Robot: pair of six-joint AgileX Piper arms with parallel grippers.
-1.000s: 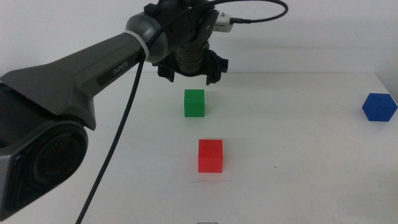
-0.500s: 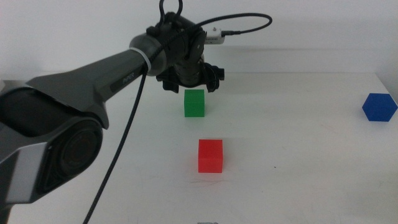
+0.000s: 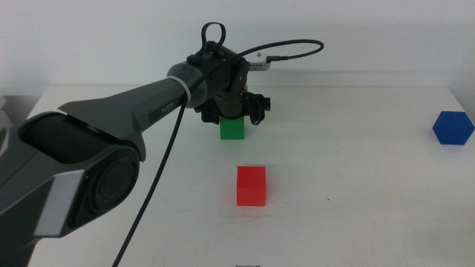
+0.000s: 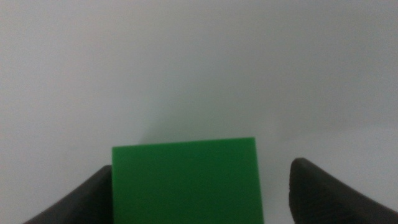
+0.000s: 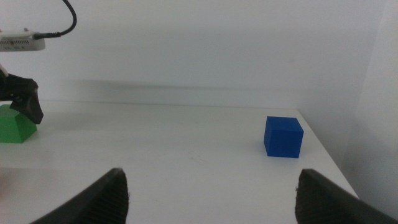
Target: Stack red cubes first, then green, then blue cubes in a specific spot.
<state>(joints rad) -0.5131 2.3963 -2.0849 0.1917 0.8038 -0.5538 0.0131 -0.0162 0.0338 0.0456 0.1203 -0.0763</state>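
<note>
Lowered since earlier, the left gripper (image 3: 232, 119) straddles the green cube (image 3: 232, 129) with jaws spread (its wrist view shows the gap). Right gripper (image 5: 208, 186) waits, jaws apart, facing the blue cube (image 5: 283, 137).

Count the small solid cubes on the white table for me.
3: a green matte cube between the left gripper's open jaws, a red cube nearer the camera, a blue cube far right.

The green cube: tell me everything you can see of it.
The green cube is a small, plain, solid bright-green block with matte faces, sitting flat and upright on the white table, farther back than the red cube and apart from it. The left pincer is lowered over it, hiding its top edge; in the left wrist view the cube lies between the open jaws, near one and clear of the other.
</note>
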